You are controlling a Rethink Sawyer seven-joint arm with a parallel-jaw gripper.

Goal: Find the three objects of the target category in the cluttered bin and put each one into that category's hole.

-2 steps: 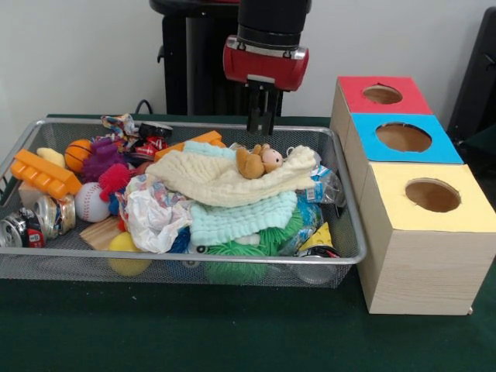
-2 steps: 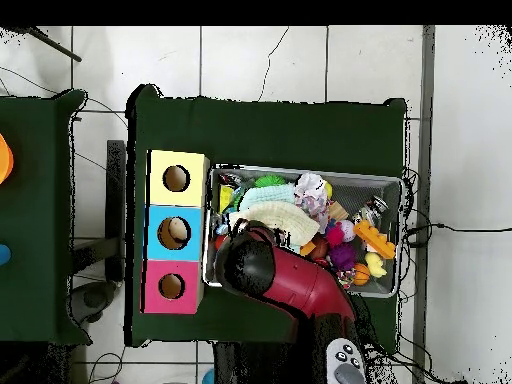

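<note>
Progress: judging by the scene, early. No obj seen in or at any hole; bin looks full. Target category isn't shown, so which 3 objs count can't be told. All 3 drops appear left to do.
Near, bin front: silver wire-mesh bin [image 1: 350, 256] on dark green table cloth [image 1: 232, 333]. At its front wall a yellow ball [image 1: 128, 246], green spiky rubber toy [image 1: 232, 260], crumpled white paper [image 1: 155, 217], crushed drink cans [image 1: 31, 225].
Mid bin: pale mint knitted cloth [image 1: 240, 219] under a cream knitted cloth [image 1: 225, 177]; small brown plush bear [image 1: 256, 161] lies on top of the cream cloth. White baseball [image 1: 91, 201] and orange plastic block [image 1: 43, 174] at pic's left.
Far bin: small orange basketball [image 1: 77, 153], purple fuzzy toy [image 1: 102, 157].
Boxes: wooden box row just beside bin, pic's right; yellow-topped hole [image 1: 432, 195] nearest, blue-topped hole [image 1: 403, 137] next, red-topped hole [image 1: 382, 94] farthest. Holes show light wooden insides, contents not visible.
Gripper: black gripper [image 1: 261, 124] on red wrist hangs over bin's far rim, above the bear, touching nothing seen. Fingers [image 1: 253, 116] look pressed close together, holding nothing.
Overhead: arm covers bin's box-side part.
</note>
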